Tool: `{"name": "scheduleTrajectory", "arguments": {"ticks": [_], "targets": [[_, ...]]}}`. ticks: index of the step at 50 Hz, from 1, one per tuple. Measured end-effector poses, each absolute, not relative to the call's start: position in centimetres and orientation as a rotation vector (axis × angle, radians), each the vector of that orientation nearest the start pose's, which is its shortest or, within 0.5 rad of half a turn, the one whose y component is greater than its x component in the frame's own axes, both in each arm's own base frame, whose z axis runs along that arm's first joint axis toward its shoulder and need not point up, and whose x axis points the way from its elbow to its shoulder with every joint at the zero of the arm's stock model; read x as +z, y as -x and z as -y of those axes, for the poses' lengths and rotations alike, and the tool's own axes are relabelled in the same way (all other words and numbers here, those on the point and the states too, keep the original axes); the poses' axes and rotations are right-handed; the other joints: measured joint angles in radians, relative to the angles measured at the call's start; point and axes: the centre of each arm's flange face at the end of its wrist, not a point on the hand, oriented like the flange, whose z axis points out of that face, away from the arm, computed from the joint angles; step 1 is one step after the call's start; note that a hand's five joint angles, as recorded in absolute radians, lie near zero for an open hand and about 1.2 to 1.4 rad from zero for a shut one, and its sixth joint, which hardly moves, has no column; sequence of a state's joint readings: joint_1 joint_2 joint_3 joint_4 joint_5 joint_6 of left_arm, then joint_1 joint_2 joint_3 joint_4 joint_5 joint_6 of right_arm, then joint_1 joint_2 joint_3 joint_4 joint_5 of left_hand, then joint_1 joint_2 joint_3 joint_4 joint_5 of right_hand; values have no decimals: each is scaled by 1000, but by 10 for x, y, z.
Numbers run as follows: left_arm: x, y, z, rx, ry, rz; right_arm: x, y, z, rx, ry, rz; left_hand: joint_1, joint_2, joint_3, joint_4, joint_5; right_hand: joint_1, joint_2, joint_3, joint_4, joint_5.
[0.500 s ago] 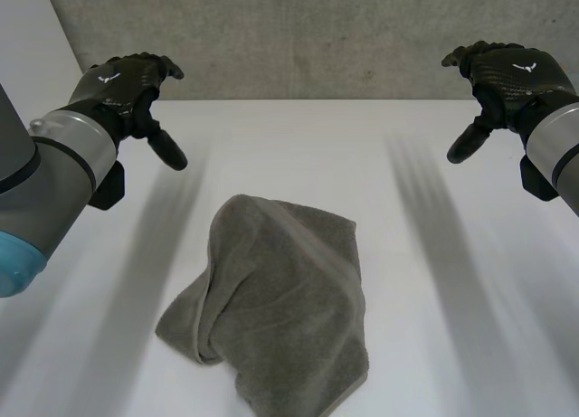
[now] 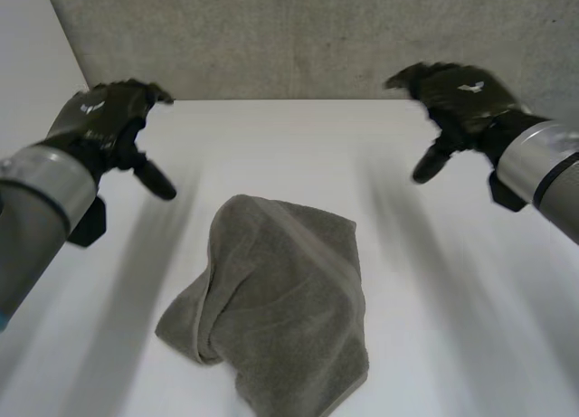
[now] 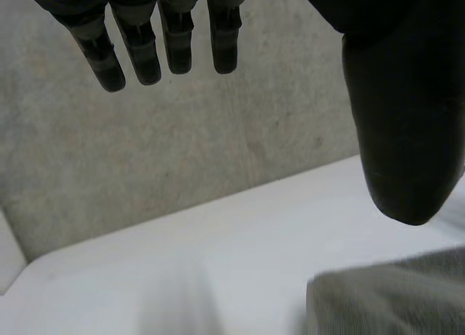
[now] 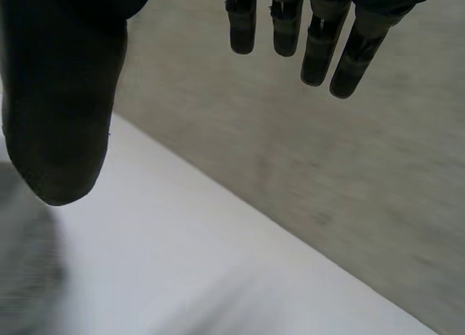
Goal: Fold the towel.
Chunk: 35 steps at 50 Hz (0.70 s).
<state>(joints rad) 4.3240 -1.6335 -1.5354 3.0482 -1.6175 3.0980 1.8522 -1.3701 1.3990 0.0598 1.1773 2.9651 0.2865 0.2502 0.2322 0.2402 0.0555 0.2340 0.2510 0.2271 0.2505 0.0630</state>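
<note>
Your towel point(image 2: 280, 299): crumpled, possibly doubled over, near edge cut off. Left hand point(image 2: 101, 118) and right hand point(image 2: 466, 96) both splayed, empty, well clear of it.

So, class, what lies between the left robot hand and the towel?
Bare white table separates the left robot hand from the crumpled towel; the head view shows it.

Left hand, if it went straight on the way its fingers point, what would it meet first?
Probably the grey concrete wall behind the white table; the left hand points past the crumpled grey towel.
</note>
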Motion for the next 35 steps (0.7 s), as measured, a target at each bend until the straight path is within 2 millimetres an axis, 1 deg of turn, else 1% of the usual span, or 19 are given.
{"name": "scheduleTrajectory", "arguments": {"ticks": [1, 5, 7, 8, 11, 12, 13, 15, 16, 18, 19, 22, 25, 28, 30, 31, 33, 34, 35], "targets": [[291, 232, 237, -2218, -381, -2533, 290, -257, 278, -1820, 856, -1886, 0, 0, 0, 0, 0, 0, 0, 0, 0, 0], [266, 216, 230, -2124, -347, -2578, 278, -276, 266, -1633, 998, -1768, 0, 0, 0, 0, 2, 0, 0, 0, 0, 0], [256, 212, 227, -2092, -339, -2597, 272, -285, 262, -1568, 1037, -1736, 0, 0, 0, 0, 2, 0, 0, 0, 0, 0], [247, 208, 225, -2060, -333, -2616, 265, -296, 257, -1508, 1072, -1712, 0, 0, 0, 0, 2, 0, 0, 0, 0, 0], [234, 205, 222, -2023, -325, -2638, 253, -314, 250, -1434, 1122, -1690, 0, 0, 0, 0, 2, 0, 0, 0, 0, 0], [227, 202, 222, -2005, -318, -2647, 243, -325, 246, -1398, 1157, -1686, 0, 0, 0, 0, 2, 0, 0, 0, 0, 0], [223, 201, 222, -1995, -311, -2652, 237, -331, 245, -1383, 1175, -1686, 0, 0, 0, 0, 2, 0, 0, 0, 0, 0], [219, 199, 222, -1986, -303, -2655, 227, -340, 242, -1362, 1211, -1690, 0, 0, 0, 0, 2, 0, 0, 0, 0, 0], [215, 196, 223, -1976, -293, -2659, 215, -349, 239, -1345, 1251, -1695, 0, 0, 0, 0, 2, 0, 0, 0, 0, 0], [212, 195, 224, -1972, -284, -2661, 203, -357, 236, -1334, 1298, -1702, 0, 0, 0, 0, 2, 0, 0, 0, 0, 0], [210, 193, 225, -1968, -278, -2664, 193, -363, 233, -1328, 1335, -1709, 0, 0, 0, 0, 2, 0, 0, 0, 0, 0], [209, 191, 228, -1969, -268, -2666, 172, -373, 228, -1313, 1410, -1720, 0, 0, 0, 0, 1, 1, 0, 0, 0, 0], [209, 190, 229, -1974, -260, -2664, 156, -381, 222, -1296, 1461, -1725, 0, 0, 0, 0, 0, 25, 13, 0, 0, 18], [211, 189, 231, -1980, -255, -2661, 147, -385, 219, -1284, 1484, -1724, 0, 0, 0, 0, 0, 165, 154, 0, 0, 168], [212, 189, 231, -1985, -254, -2658, 143, -389, 216, -1279, 1497, -1718, 0, 0, 0, 0, 0, 379, 385, 0, 0, 393], [212, 189, 231, -1986, -253, -2658, 142, -390, 215, -1281, 1498, -1715, 0, 0, 0, 0, 0, 439, 448, 0, 0, 463], [212, 189, 231, -1988, -254, -2657, 142, -392, 214, -1298, 1500, -1704, 0, 0, 0, 0, 0, 662, 685, 0, 0, 667], [212, 189, 231, -1988, -254, -2657, 143, -393, 215, -1303, 1500, -1701, 0, 0, 0, 0, 0, 695, 721, 0, 0, 712], [213, 189, 231, -1990, -254, -2656, 145, -393, 215, -1322, 1497, -1695, 0, 0, 0, 0, 0, 822, 850, 0, 0, 824]]}}
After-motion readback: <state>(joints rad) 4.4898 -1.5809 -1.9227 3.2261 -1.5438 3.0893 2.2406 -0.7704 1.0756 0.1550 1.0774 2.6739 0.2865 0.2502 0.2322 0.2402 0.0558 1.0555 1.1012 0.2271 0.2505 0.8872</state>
